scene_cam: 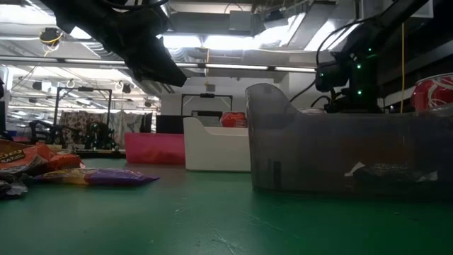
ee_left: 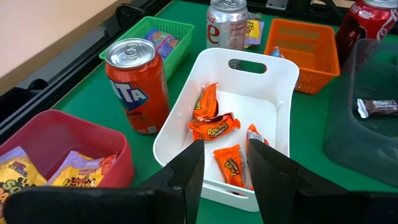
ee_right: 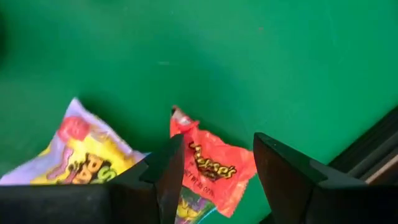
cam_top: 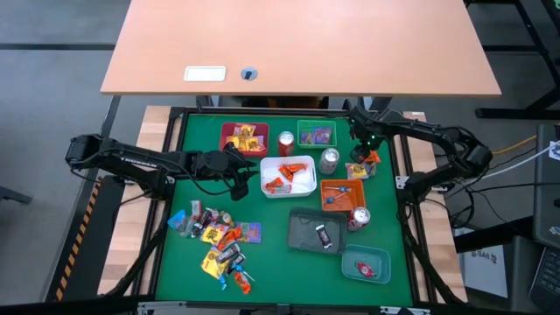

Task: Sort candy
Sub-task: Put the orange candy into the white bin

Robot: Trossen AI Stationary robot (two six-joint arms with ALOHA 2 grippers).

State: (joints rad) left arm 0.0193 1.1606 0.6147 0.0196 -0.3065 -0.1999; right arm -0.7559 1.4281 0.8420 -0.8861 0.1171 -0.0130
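the left gripper (ee_left: pixel 225 165) hangs over the near end of the white tray (ee_left: pixel 277 81), jaws parted and holding nothing; orange-wrapped candy (ee_left: pixel 213 124) lies in the tray below. the right gripper (ee_right: pixel 216 168) hovers at the surface's right edge, jaws apart and empty, astride an orange candy (ee_right: pixel 214 163) with a yellow packet (ee_right: pixel 84 158) beside it. a loose pile of candy (cam_top: pixel 220 238) lies on the green surface (cam_top: pixel 271 254) at front left.

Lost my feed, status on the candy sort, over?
Left end effector open over white tray. Right end effector open above orange candy on mat. Pile unsorted. Nothing blocking.
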